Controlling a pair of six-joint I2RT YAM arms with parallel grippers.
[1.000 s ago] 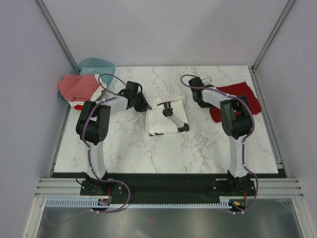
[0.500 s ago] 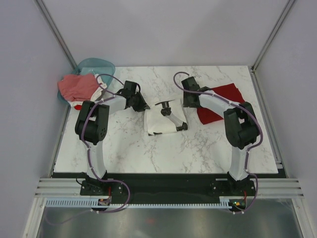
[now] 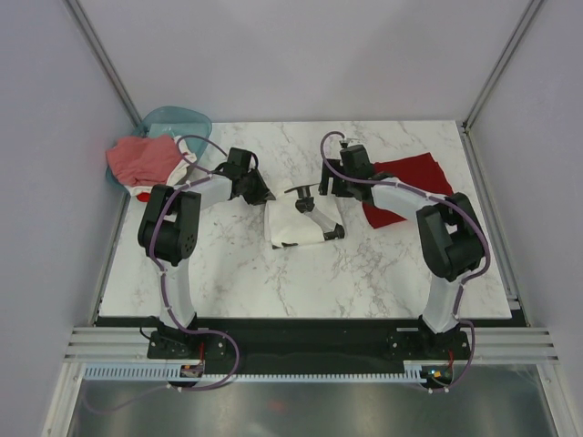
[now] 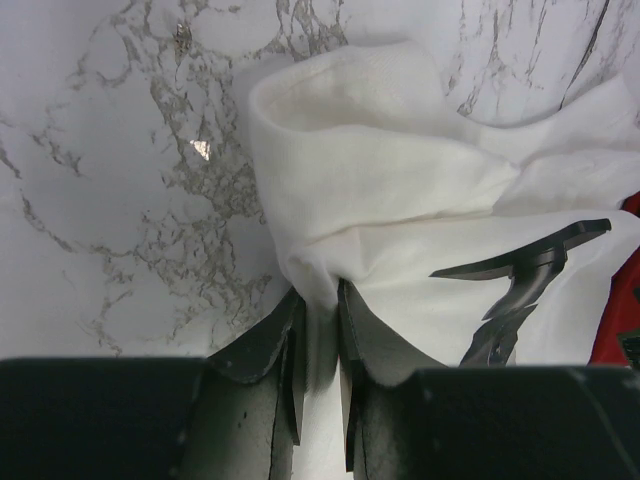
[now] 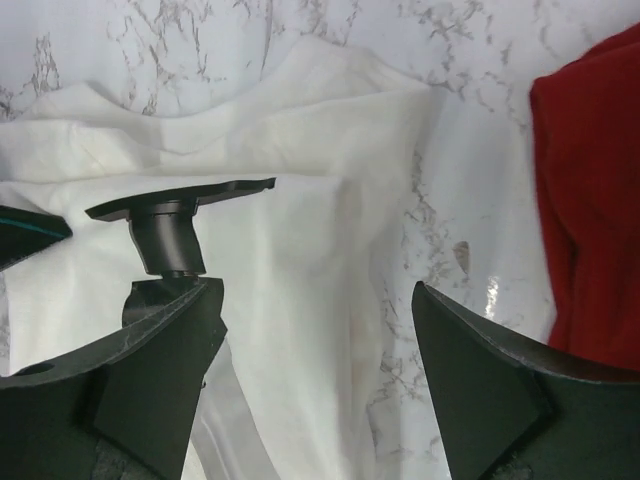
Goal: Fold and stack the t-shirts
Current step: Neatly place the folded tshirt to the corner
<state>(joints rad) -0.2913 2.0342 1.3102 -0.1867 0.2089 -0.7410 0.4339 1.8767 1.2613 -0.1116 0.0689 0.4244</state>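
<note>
A folded white t-shirt [image 3: 293, 228] with a black print [image 3: 314, 211] lies mid-table. My left gripper [image 3: 265, 195] is shut on its left edge; in the left wrist view a pinch of the white t-shirt [image 4: 380, 190] sits between the jaws of the left gripper [image 4: 318, 300]. My right gripper [image 3: 328, 188] hovers open at the shirt's far right corner. In the right wrist view the right gripper [image 5: 318, 295] straddles the white t-shirt [image 5: 290, 250] with nothing held. A dark red t-shirt [image 3: 410, 182] lies just right of it, also seen as the dark red t-shirt [image 5: 590, 180].
A teal basket [image 3: 182, 118] stands at the back left corner, with a pinkish-red t-shirt [image 3: 141, 157] and some white cloth [image 3: 185, 166] draped over it. Both arms' cables arch above the table. The enclosure walls close in left and right.
My right gripper has opened and swung left from the back of the red t-shirt to the white one's corner. The red t-shirt now lies further left. The left gripper keeps its grip.
</note>
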